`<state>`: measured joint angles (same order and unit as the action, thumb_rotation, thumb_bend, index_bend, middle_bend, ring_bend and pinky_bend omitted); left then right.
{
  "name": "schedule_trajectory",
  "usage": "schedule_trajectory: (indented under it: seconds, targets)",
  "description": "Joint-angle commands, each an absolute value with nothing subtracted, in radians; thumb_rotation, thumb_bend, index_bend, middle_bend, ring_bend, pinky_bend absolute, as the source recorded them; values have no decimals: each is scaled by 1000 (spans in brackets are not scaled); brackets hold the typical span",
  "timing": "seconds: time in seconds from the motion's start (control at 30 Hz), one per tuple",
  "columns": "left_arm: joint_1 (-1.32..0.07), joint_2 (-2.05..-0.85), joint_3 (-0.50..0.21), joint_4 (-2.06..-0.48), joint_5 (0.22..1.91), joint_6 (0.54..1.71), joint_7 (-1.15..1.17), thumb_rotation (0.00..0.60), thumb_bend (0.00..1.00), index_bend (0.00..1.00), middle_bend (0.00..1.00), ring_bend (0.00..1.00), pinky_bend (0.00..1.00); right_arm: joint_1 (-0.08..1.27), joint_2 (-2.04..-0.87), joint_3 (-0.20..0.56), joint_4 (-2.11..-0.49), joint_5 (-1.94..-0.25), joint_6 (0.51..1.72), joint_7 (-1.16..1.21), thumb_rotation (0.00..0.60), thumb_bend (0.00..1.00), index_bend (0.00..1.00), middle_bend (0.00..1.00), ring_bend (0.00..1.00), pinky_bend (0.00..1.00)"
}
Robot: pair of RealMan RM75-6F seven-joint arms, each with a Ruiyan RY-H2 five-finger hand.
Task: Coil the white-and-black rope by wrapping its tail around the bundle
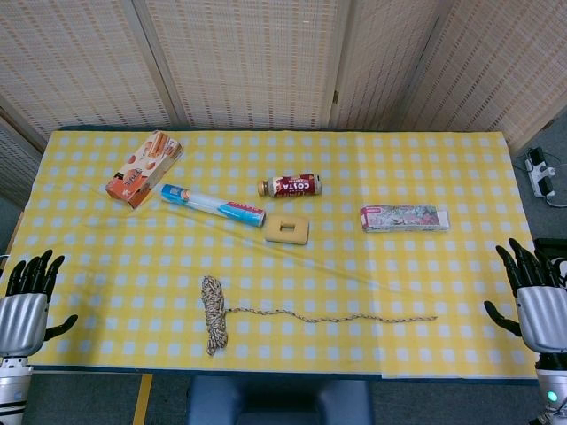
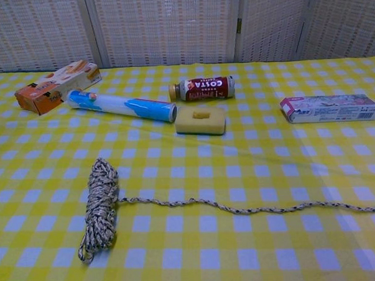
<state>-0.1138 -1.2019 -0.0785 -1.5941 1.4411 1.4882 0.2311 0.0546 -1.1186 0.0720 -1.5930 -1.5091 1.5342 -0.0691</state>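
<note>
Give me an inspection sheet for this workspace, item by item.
Surface: table under a yellow-and-white checked cloth, slightly creased.
Job's things: rope bundle lies near the front edge; its tail runs loose to the right, unwrapped.
Clutter: orange snack box, blue-and-white tube, Costa bottle on its side, yellow sponge, patterned flat box.
Hands: left robot hand and right robot hand hold nothing, fingers apart, at the table's sides.
Cables: power strip with a cord on the floor, right.
Surroundings: woven screen panels behind.
</note>
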Motion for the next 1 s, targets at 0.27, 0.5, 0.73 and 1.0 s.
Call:
schedule_trajectory:
  seconds: [0.27, 0.5, 0.73, 1.0]
  targets:
    - [-122, -1208, -79, -1589, 1456, 1491, 228, 600, 164, 50, 6, 0, 0, 54, -1119, 72, -1589, -1510, 1533, -60, 600, 289, 0, 30, 92, 58]
    - [-154, -1216, -91, -1571, 1490, 1481, 203, 600, 164, 63, 23, 7, 0, 57, -1110, 78, -1590, -1507, 1530, -55, 600, 290, 0, 30, 91, 58]
    - [-206, -1216, -93, -1590, 1542, 1441, 130, 600, 164, 74, 29, 12, 0, 53, -1100, 87, -1595, -1509, 1547, -55, 600, 290, 0, 30, 91, 58]
    - [-303, -1234, -89, -1627, 1622, 1354, 20, 600, 164, 80, 32, 14, 0, 48, -1093, 86, -1599, -1512, 1553, -36, 600, 290, 0, 30, 89, 58]
